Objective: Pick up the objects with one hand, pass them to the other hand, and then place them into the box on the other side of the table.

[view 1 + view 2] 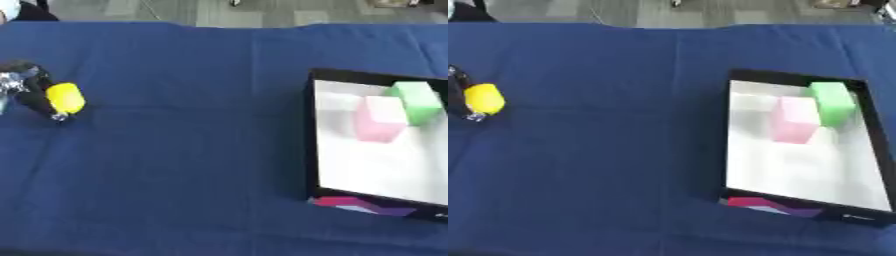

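Left eye view: at the left edge of the blue-covered surface (192,150), the robot's left hand (31,92) has its fingers curled around a yellow rounded object (66,98). Well apart to the right sits a black-rimmed box (726,145) with a white floor, holding a pink block (793,119) and, touching it, a green block (833,101).

Indoor lab or office space, blue-clothed table (201,165), grey patterned carpet floor (227,10) beyond
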